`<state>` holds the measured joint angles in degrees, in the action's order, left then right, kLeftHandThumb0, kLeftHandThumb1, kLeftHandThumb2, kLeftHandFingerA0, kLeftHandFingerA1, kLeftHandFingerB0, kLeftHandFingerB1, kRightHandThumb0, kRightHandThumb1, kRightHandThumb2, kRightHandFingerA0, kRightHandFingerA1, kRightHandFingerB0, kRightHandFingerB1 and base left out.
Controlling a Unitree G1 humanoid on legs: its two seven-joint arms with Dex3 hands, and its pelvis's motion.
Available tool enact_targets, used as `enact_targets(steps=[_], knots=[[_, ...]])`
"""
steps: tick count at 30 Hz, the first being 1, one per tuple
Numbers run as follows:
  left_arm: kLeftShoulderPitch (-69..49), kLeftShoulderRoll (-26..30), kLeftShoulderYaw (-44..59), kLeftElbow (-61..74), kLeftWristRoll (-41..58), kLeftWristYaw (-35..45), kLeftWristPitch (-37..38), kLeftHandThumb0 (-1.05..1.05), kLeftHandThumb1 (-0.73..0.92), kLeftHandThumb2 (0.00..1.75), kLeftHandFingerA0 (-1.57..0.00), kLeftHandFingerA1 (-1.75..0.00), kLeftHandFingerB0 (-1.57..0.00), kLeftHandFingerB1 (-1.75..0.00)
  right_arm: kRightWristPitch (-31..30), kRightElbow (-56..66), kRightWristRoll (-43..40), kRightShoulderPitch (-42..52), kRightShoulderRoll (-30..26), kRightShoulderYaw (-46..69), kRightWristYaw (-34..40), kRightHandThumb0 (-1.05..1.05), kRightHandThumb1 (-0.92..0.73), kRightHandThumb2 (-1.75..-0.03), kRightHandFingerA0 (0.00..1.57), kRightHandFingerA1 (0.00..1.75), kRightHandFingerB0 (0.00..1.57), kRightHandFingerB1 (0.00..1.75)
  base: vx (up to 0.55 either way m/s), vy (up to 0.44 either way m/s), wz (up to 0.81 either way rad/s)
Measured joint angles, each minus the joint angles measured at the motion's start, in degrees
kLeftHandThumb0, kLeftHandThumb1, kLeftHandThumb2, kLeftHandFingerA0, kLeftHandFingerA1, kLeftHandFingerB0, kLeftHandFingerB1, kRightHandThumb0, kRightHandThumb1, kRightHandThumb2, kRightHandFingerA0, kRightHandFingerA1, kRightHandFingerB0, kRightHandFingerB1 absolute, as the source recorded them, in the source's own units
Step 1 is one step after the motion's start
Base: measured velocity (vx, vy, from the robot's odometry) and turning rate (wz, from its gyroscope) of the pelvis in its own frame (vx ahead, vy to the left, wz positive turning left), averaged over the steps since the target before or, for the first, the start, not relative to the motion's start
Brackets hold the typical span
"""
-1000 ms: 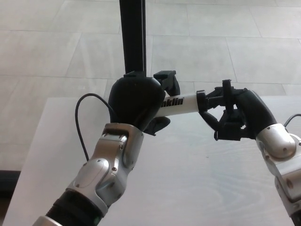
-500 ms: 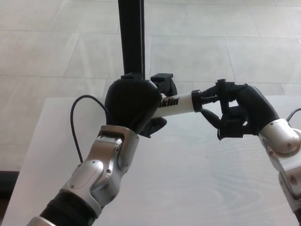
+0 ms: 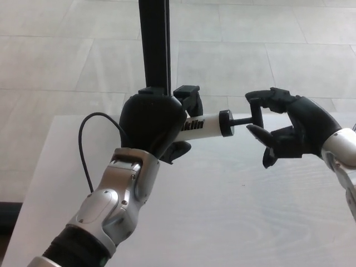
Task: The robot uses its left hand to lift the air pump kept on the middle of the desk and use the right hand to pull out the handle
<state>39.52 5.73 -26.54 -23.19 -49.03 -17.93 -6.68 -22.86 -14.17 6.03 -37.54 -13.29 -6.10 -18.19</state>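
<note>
My left hand (image 3: pixel 151 123) is shut on the air pump, holding it up above the desk (image 3: pixel 233 217). The pump's white barrel (image 3: pixel 204 125), with black lettering, sticks out to the right of that hand and ends in a black cap (image 3: pixel 225 122). A thin black rod (image 3: pixel 239 118) runs from the cap to the black T-handle (image 3: pixel 256 112). My right hand (image 3: pixel 293 129) is partly open at the handle, with its fingers over the top and its thumb underneath. The rest of the pump is hidden behind my left hand.
A black upright post (image 3: pixel 154 44) rises just behind my left hand. A thin black cable (image 3: pixel 82 146) loops beside the left forearm. The pale wooden desk ends at its left edge (image 3: pixel 33 189), with tiled floor (image 3: pixel 267 50) beyond.
My right hand has moved right without the handle, and a length of rod now shows between cap and handle. The left hand has drifted slightly left with the barrel.
</note>
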Motion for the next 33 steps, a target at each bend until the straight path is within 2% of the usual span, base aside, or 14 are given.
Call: enact_targets(steps=[3,4,5,11,12,13,16,17,18,19,25,29,31,33], knots=[[-0.03,0.0,0.05,0.36,-0.02,0.21,-0.33,-0.23,0.59,0.91,-0.85,-1.69,-0.78,-1.17,-0.02,-0.2,-0.08,-0.09,0.98,0.83,0.65,-0.32,-0.82,-0.76,1.03,1.68,0.63,0.6,0.0,0.0,0.0],[-0.04,0.0,0.07,0.38,-0.02,0.21,-0.41,-0.21,0.56,0.97,-0.86,-1.75,-0.71,-1.4,-0.02,-0.3,-0.09,-0.1,1.24,1.0,0.81,-0.25,-0.81,-0.76,0.99,1.72,0.7,0.65,0.0,0.0,0.0],[-0.04,-0.07,0.19,0.37,0.01,0.21,-0.5,-0.19,0.55,1.0,-0.88,-1.73,-0.75,-1.28,0.02,-0.39,-0.11,-0.1,1.6,1.27,1.07,-0.25,-0.79,-0.78,0.94,1.74,0.73,0.67,0.0,0.0,0.0],[-0.03,-0.44,0.36,0.31,0.09,0.19,-0.54,-0.19,0.51,1.0,-0.88,-1.75,-0.74,-1.47,0.91,-0.88,0.04,0.1,3.51,2.24,3.18,-0.16,-0.66,-1.01,0.96,1.74,0.85,0.8,0.0,0.0,0.0],[-0.03,-0.44,0.37,0.23,0.08,0.12,-0.53,-0.14,0.51,0.96,-0.94,-1.75,-0.79,-1.2,1.28,-1.09,0.15,0.11,3.98,2.38,3.74,-0.17,-0.66,-1.03,0.97,1.72,0.85,0.87,0.0,0.0,0.0],[-0.03,-0.44,0.35,0.21,0.06,0.1,-0.53,-0.16,0.53,1.0,-1.05,-1.68,-0.86,-1.18,1.57,-1.16,0.23,0.11,4.16,2.41,4.14,-0.17,-0.66,-1.05,0.97,1.73,0.85,0.94,0.0,0.0,0.0],[-0.03,-0.49,0.36,0.24,0.06,0.11,-0.57,-0.2,0.52,0.99,-0.91,-1.64,-0.85,-1.14,2.59,-1.43,0.52,0.1,4.39,2.49,5.5,-0.16,-0.66,-1.06,0.92,1.67,0.84,1.15,0.0,0.0,0.0],[-0.03,-0.55,0.35,0.27,0.06,0.11,-0.58,-0.2,0.52,0.99,-0.91,-1.64,-0.85,-1.14,2.84,-1.54,0.57,0.1,4.43,2.54,5.84,-0.16,-0.66,-1.06,0.92,1.67,0.84,1.15,0.0,0.0,0.0],[-0.03,-0.65,0.35,0.29,0.07,0.11,-0.59,-0.15,0.51,1.0,-0.91,-1.73,-0.68,-1.37,3.14,-1.67,0.63,0.09,4.46,2.61,6.33,-0.16,-0.65,-1.07,0.93,1.64,0.84,1.2,0.0,0.0,0.0],[-0.03,-0.75,0.38,0.3,0.09,0.11,-0.59,-0.18,0.52,1.0,-0.85,-1.73,-0.74,-1.41,3.46,-1.86,0.68,0.07,4.47,2.65,6.71,-0.16,-0.63,-1.06,0.89,1.6,0.82,1.26,0.0,0.0,0.0],[-0.03,-0.75,0.41,0.29,0.11,0.11,-0.58,-0.2,0.53,1.01,-0.84,-1.75,-0.69,-1.46,5.7,-3.0,0.84,0.05,4.45,2.72,7.82,-0.19,-0.64,-1.05,0.89,1.75,0.75,1.58,0.0,0.0,0.0],[-0.03,-0.65,0.4,0.3,0.05,0.1,-0.59,-0.13,0.51,1.02,-0.95,-1.75,-0.74,-1.34,7.17,-3.65,1.03,0.08,4.43,2.7,8.39,-0.18,-0.6,-1.11,0.89,1.75,0.75,1.59,0.0,0.0,0.0],[-0.03,-0.61,0.4,0.3,0.01,0.11,-0.59,-0.21,0.55,0.95,-0.83,-1.73,-0.79,-1.15,7.68,-3.86,1.19,0.08,4.42,2.7,8.78,-0.16,-0.55,-1.17,0.9,1.75,0.77,1.59,0.0,0.0,0.0],[-0.03,-0.46,0.36,0.36,-0.16,0.12,-0.66,-0.12,0.53,0.96,-0.91,-1.75,-0.68,-1.34,8.15,-3.92,1.45,0.09,4.41,2.79,9.48,-0.17,-0.56,-1.16,0.9,1.75,0.76,1.58,0.0,0.0,0.0]])
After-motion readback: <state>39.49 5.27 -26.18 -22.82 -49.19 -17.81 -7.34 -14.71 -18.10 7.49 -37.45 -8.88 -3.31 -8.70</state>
